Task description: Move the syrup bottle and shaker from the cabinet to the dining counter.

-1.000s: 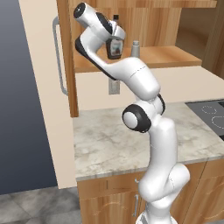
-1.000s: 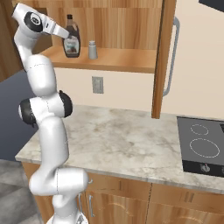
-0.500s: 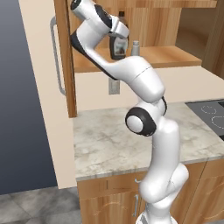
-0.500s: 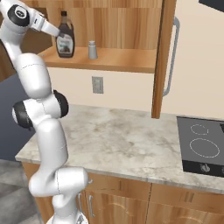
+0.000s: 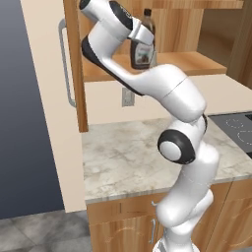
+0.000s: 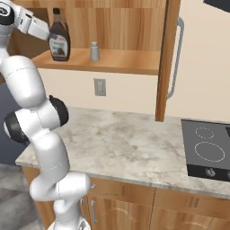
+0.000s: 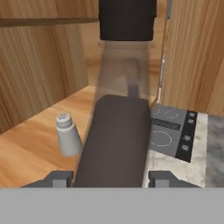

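Being lifted off the cabinet (image 6: 134, 63) shelf now is the syrup bottle (image 6: 58, 36), which was standing lower and further right a moment ago. It is being held between the fingers (image 7: 111, 177), closed around its body. The shaker (image 6: 94, 51) is being left on the shelf for later.

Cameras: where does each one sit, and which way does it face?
Left base view: behind-left of the arm, looking forward and down at the cabinet; white links rise from lower right.
Right base view: behind-right; arm at left, stovetop at right.
Hand view: on the hand, looking along the gripper at the syrup bottle.
Shared: syrup bottle; right base and hand views also share the shaker.
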Available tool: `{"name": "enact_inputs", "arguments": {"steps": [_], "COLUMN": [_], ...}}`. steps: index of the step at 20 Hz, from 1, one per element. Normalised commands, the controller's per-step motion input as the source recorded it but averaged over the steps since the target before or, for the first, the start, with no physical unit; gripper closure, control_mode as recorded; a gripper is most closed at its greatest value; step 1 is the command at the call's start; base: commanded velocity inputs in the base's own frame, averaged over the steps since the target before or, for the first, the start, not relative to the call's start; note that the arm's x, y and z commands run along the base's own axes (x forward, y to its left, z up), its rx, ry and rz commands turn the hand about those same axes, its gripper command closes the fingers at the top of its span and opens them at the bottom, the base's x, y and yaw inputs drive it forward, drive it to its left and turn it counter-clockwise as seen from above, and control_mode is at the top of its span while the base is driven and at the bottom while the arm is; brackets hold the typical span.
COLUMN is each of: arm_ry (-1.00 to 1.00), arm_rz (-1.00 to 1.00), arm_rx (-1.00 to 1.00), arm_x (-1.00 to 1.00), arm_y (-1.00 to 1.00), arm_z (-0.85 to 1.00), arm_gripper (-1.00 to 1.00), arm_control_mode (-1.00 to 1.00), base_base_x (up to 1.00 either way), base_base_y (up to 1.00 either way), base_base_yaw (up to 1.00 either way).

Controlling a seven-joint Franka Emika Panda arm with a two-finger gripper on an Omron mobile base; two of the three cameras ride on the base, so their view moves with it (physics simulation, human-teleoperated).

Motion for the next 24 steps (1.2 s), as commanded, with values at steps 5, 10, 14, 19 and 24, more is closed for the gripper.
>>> {"name": "enact_inputs", "arguments": {"steps": [5, 10, 14, 19, 24], "arm_ry": [-0.19, -0.13, -0.17, -0.11, 0.0], "arm_rz": [0.18, 0.27, 0.34, 0.43, 0.46], "arm_rx": [0.0, 0.01, 0.0, 0.0, -0.01], "arm_x": [-0.9, -0.83, -1.0, -1.0, -1.0], "arm_y": [-0.73, -0.85, -0.5, -0.05, 0.12], "arm_z": [0.0, -0.08, -0.13, -0.16, -0.1], "arm_gripper": [1.0, 1.0, 1.0, 1.0, 1.0], "arm_control_mode": [-1.0, -1.0, -1.0, -1.0, -1.0], "base_base_x": [0.0, 0.0, 0.0, 0.0, 0.0], "base_base_y": [0.0, 0.0, 0.0, 0.0, 0.0], "base_base_yaw": [0.0, 0.0, 0.0, 0.0, 0.0]}}
